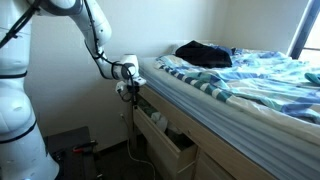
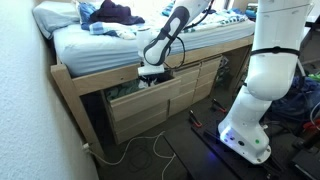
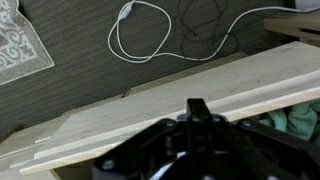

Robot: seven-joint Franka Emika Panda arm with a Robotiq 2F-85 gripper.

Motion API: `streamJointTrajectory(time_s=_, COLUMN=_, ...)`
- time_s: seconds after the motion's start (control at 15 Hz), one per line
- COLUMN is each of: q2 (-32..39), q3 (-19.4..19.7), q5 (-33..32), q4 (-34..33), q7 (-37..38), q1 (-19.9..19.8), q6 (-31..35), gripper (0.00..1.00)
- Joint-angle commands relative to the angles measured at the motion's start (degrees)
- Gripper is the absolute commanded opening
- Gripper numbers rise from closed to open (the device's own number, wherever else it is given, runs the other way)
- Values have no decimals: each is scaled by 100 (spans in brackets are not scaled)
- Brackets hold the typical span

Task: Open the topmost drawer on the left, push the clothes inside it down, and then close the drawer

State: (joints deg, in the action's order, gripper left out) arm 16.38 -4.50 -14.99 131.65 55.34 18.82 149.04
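Topmost left drawer (image 1: 168,138): pulled out beneath the bed (image 1: 240,85), clothes (image 3: 298,120) inside; gripper (image 2: 152,80) just above its opening, apparently placed to press them down; fingers shut.

The topmost drawer (image 2: 140,97) in front of me stood pulled partly out, pale wood with a plain flat front; greenish clothes (image 3: 300,118) (only an edge visible) lay inside.

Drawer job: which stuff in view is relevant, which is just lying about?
Job: top drawer, clothes inside it, end effector.
Lying about: white cable, dark garment on bed, patterned rug.
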Motion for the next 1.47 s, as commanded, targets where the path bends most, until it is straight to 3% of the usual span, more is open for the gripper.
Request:
streamJointTrajectory(time_s=0.0, q2=-7, q3=23, q5=26, q4=-1, q7=-26, q1=22, q6=-10, gripper=0)
streamJointTrajectory(time_s=0.47, q2=312, q3=487, q5=-1473, q4=-308, q7=563, q1=443, q6=631, gripper=0)
streamJointTrajectory(time_s=0.73, q2=717, q3=574, q5=-1672, q4=-517, q7=544, q1=616, q6=749, gripper=0)
streamJointTrajectory(time_s=1.4, q2=1581, q3=1238, q5=-2240, q4=-1279, q7=829, q1=1108, q6=710, gripper=0)
